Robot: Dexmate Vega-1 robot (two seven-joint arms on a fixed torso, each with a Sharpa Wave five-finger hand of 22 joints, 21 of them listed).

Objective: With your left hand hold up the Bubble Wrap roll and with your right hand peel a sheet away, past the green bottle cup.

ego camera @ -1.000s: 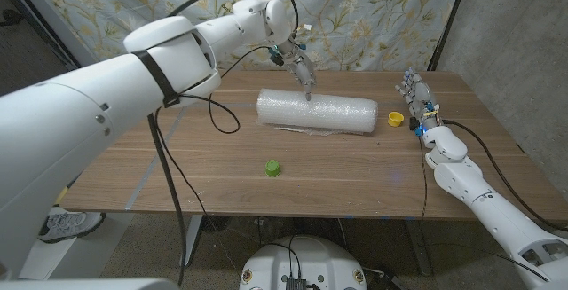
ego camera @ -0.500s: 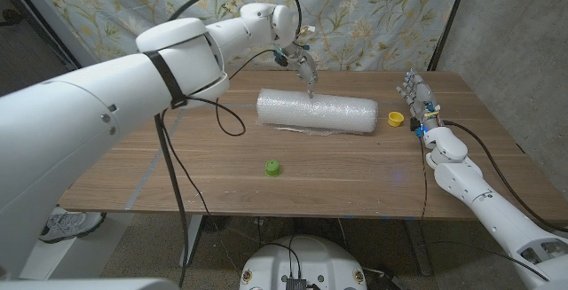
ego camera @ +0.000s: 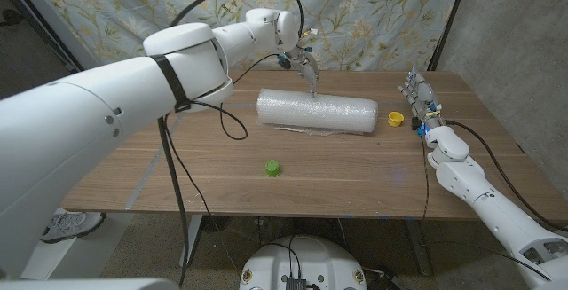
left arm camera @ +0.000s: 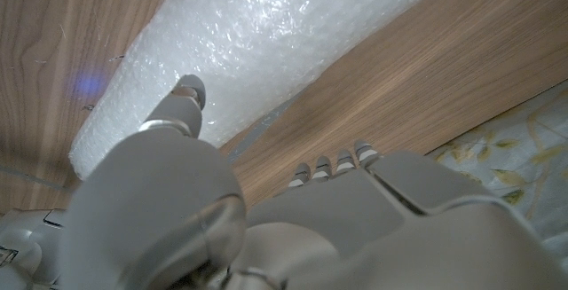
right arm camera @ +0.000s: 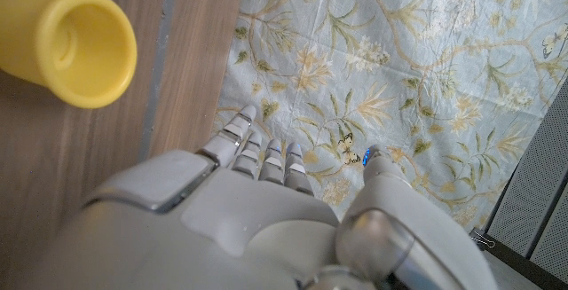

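Note:
The Bubble Wrap roll (ego camera: 316, 113) lies on its side across the back middle of the wooden table (ego camera: 177, 161). My left hand (ego camera: 304, 66) hangs over the roll's back edge, fingers pointing down at it, holding nothing. In the left wrist view the thumb (left arm camera: 185, 96) reaches toward the roll (left arm camera: 266, 50) and the other fingers (left arm camera: 337, 161) are spread over the bare wood behind it. The green bottle cup (ego camera: 273, 168) stands nearer the front. My right hand (ego camera: 418, 95) is held level at the right, fingers apart and empty.
A yellow cup (ego camera: 395, 119) stands upright between the roll's right end and my right hand, its mouth showing in the right wrist view (right arm camera: 71, 42). A floral curtain (ego camera: 373, 15) hangs close behind the table.
My left hand has drifted slightly right and back along the roll's far edge. The right hand and the roll have not moved.

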